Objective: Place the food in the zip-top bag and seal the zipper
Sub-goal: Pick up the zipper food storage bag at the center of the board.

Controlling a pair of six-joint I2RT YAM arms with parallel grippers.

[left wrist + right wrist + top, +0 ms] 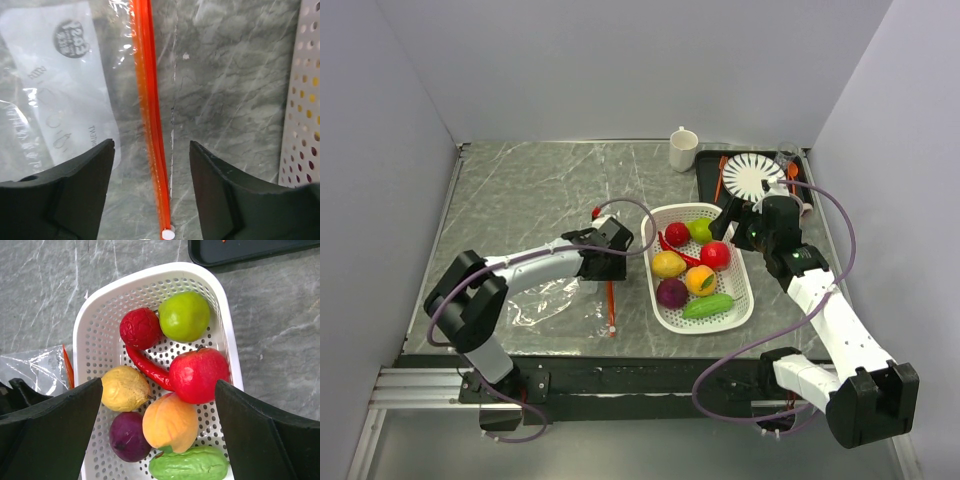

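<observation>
**Zipper between open left jaws, food in the basket**

Top external view: The zip-top bag [545, 300] is seen lying flat near the counter's [520, 190] near edge, left of centre, with its zipper [611, 305] along the side that faces the white basket [745, 310]. The left gripper [608, 268] is held over the zipper's middle. All the food is held in the basket, which stands just right of the bag. The right gripper [735, 222] is held over the basket's far end. A white mug [683, 150] and a black tray [710, 180] with a striped plate [752, 175] are set at the far right corner.

Left wrist view: The left gripper [151, 147] is open, and the zipper [150, 125] is seen between its fingers [80, 185], touched by neither. The white slider [168, 233] sits at the strip's lower end. The clear bag [55, 100] is spread to the left.

Right wrist view: The right gripper [159, 385] is spread wide above the basket [90, 325], with nothing held. Below it are seen a dark red ball [141, 328], a green ball [184, 316], a red ball [200, 375], a chilli [147, 367], a yellow ball [125, 388], an orange ball [170, 422], a purple ball [129, 436] and a cucumber [189, 465].
</observation>
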